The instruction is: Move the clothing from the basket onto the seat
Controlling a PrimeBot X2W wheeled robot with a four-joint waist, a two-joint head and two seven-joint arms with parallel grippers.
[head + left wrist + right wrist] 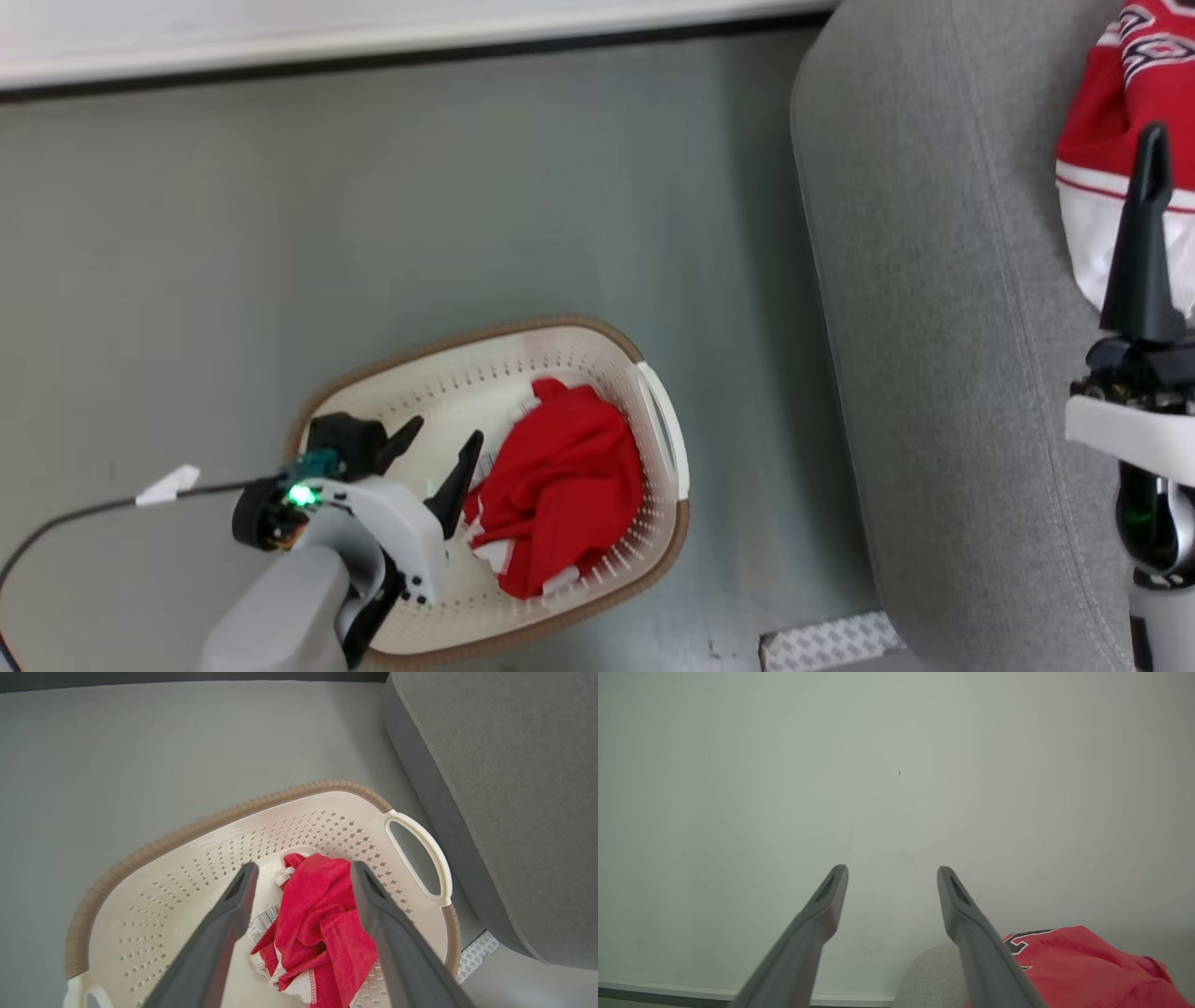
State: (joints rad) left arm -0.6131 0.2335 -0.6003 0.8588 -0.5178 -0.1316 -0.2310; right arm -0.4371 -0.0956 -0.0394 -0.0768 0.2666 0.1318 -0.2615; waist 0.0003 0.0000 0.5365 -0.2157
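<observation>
The left gripper (303, 868) has its fingers (224, 919) spread wide, aimed at the red garment (322, 914) crumpled in the basket (154, 847). It should drop straight and pinch a thick fold, clear of the wall. The right gripper (892, 870), wide and empty, hangs by the sofa (934, 280), where the other garment (1139, 84) lies.

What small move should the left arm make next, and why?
Probably lower the left tool onto the red garment in the basket and close: its jaws stand open above it, empty, while the other garment already lies on the sofa.
</observation>
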